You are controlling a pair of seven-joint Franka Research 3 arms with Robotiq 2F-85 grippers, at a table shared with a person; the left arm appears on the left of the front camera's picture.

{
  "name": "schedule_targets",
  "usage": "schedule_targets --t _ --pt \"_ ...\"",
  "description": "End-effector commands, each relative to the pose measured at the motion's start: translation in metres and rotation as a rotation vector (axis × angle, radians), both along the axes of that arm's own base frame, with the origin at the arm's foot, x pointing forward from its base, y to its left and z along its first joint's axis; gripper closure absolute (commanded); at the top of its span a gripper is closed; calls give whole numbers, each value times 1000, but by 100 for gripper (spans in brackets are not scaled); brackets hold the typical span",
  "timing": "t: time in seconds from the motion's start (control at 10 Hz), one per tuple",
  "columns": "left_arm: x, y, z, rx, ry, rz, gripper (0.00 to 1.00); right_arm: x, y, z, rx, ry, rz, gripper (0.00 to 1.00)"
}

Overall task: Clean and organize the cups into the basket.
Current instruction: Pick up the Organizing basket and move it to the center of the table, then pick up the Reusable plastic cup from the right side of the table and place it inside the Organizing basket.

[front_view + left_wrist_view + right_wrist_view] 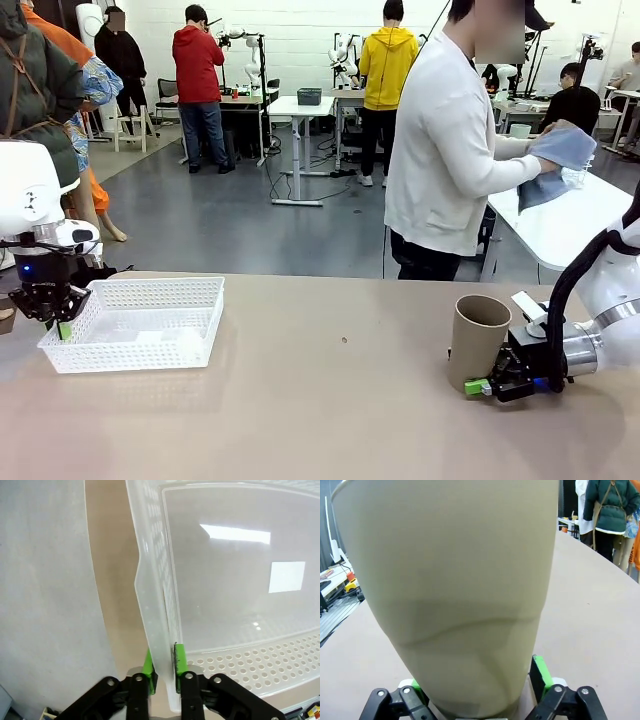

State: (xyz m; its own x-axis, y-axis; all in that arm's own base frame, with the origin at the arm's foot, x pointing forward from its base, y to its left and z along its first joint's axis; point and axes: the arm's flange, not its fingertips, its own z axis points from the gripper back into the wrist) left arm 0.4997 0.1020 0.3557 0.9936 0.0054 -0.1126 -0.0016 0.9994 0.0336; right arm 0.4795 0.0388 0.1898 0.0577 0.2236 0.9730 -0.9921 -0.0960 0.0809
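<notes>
A tan-brown cup (478, 340) stands upright on the table at the right. My right gripper (485, 383) is shut on its lower part, coming in from the side. In the right wrist view the cup (455, 580) sits between the green pads (540, 672) of my right gripper (477, 680). The white lattice basket (140, 320) rests at the left, with nothing in it. My left gripper (62, 327) points down onto its left rim. In the left wrist view my left gripper (164, 661) pinches the basket's wall (155, 605) between its pads.
Across the table a person (450, 150) stands turned to a white side table (560, 225), both hands in a blue-grey cloth (560, 160). The tan tabletop (340, 400) lies bare between basket and cup. Other people and tables stand farther back.
</notes>
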Motion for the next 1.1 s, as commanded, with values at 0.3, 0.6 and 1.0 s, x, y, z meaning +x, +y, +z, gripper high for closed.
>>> schedule_targets --t 0.3,0.6,1.0 --pt "-3 -2 3 1 9 -19 100 4 4 -1 17 18 24 100" --pt "-4 -4 3 -4 6 -16 100 4 4 -1 15 19 30 84" --pt "-4 -4 5 -10 1 -13 100 3 2 -1 15 18 31 100"
